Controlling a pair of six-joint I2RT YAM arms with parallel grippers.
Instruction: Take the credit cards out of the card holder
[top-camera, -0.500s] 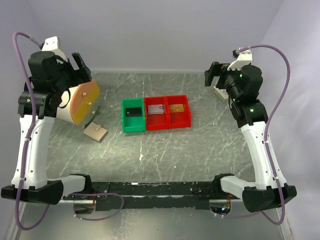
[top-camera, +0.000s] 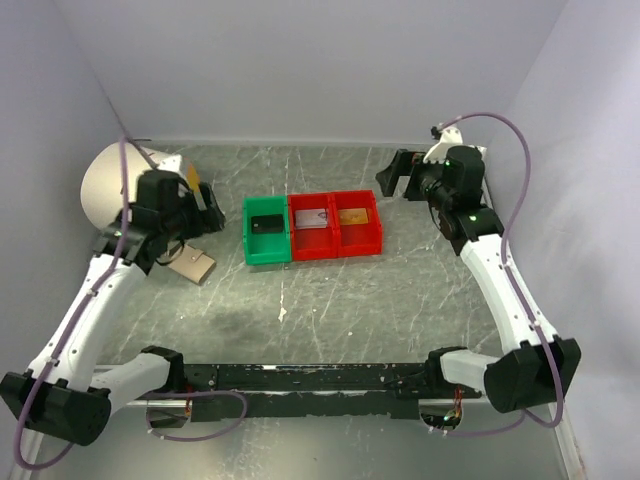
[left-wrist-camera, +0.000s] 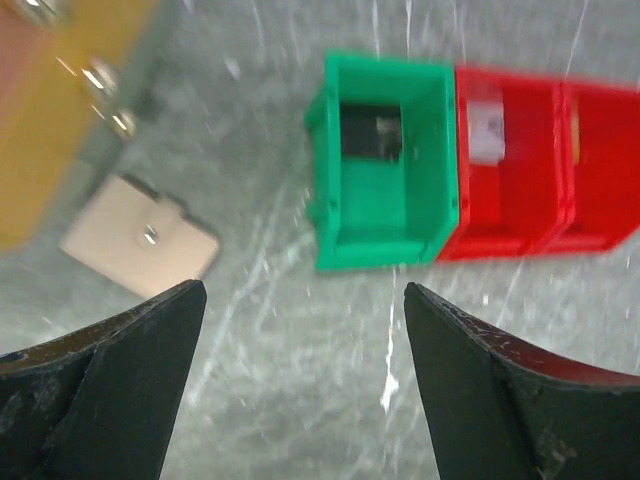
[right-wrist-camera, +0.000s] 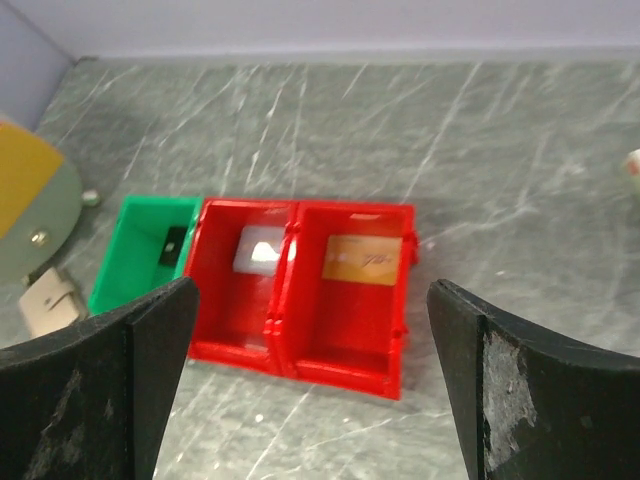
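Desk (top-camera: 400, 300): grey, marbled, carrying every item listed. Left hand (left-wrist-camera: 302, 290): released, jaws wide, nothing between them, hung above the bare desk between holder and green bin. Right hand (right-wrist-camera: 312, 290): likewise released and empty, held above the near side of the red bins. Green bin (top-camera: 250, 235) and two red bins (top-camera: 335, 245): set touching in a row at mid-desk, one card lying flat in each. Card holder (top-camera: 192, 265): tan, lying flat on the desk left of the green bin and apart from it, tan face and small stud upward; whether any card remains inside cannot be told. It is judged light and soft, liable to slide or flop, so it is best taken at the tab or a folded edge. Credit cards: dark (top-camera: 266, 224) in the green bin, silver-grey (top-camera: 314, 217) in the middle bin, gold (top-camera: 354, 215) in the right bin. They are judged thin, stiff, light and slick, and best pinched by an edge.
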